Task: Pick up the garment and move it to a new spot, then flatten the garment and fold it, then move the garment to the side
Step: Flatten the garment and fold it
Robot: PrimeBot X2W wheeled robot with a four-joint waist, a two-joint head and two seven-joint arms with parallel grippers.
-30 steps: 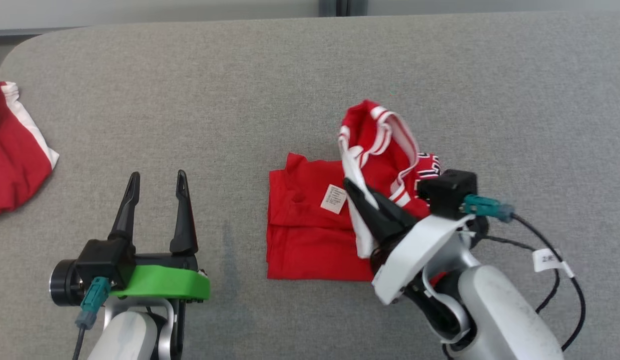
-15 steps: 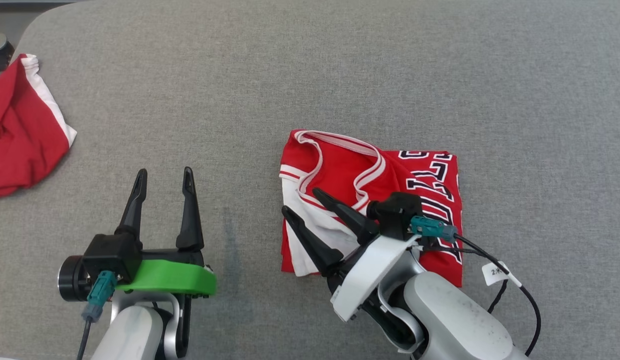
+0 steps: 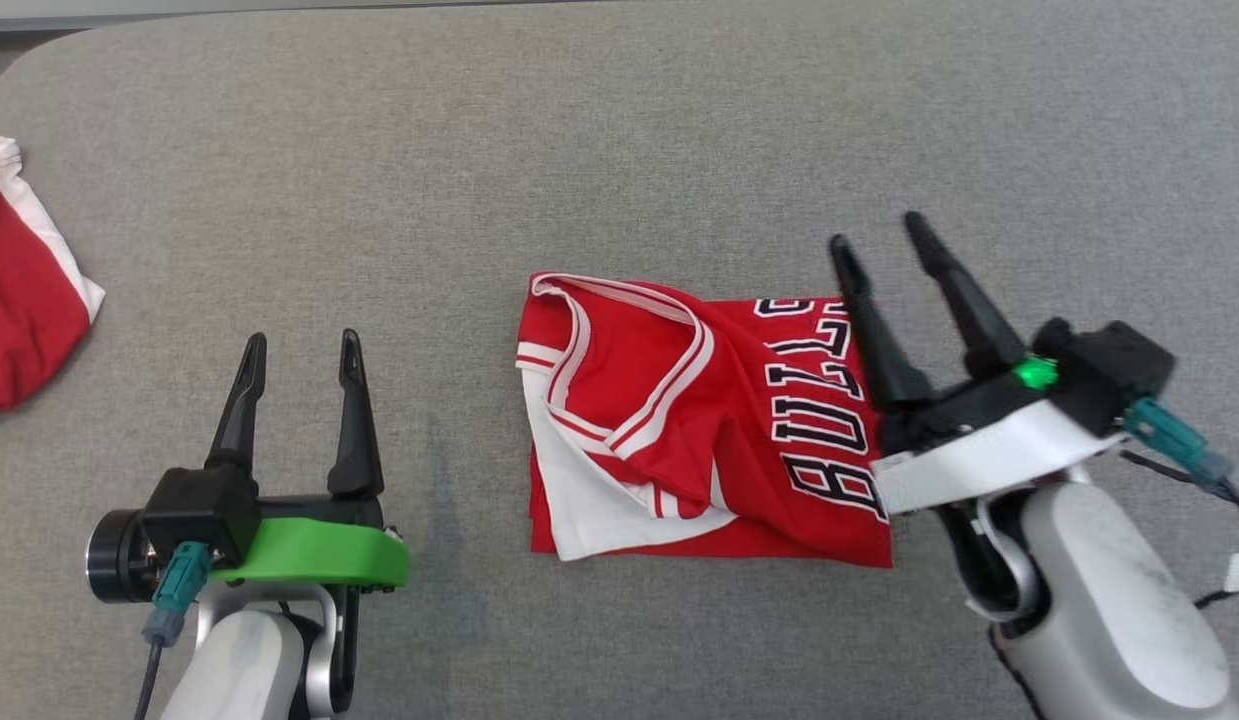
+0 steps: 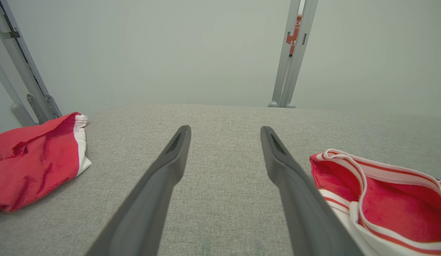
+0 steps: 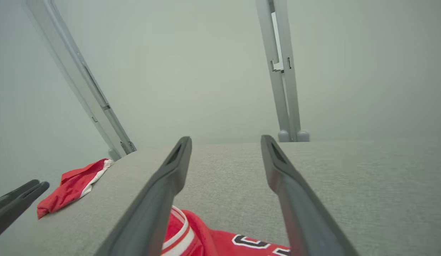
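Garment (image 3: 699, 430) of red fabric with white trim and black lettering lies folded at mid-table on the grey cloth-covered surface (image 3: 619, 120). The right gripper (image 3: 876, 230) stands at its right edge, fingers wide and empty. The left gripper (image 3: 301, 338), well apart to the left, is equally wide and empty.

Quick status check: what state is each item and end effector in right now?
Red jersey: folded into a rough rectangle, lying on the grey table, unheld.
Second red garment: bunched at the table's left edge.
Left end effector: open, empty, left of the jersey.
Right end effector: open, empty, over the jersey's right edge.
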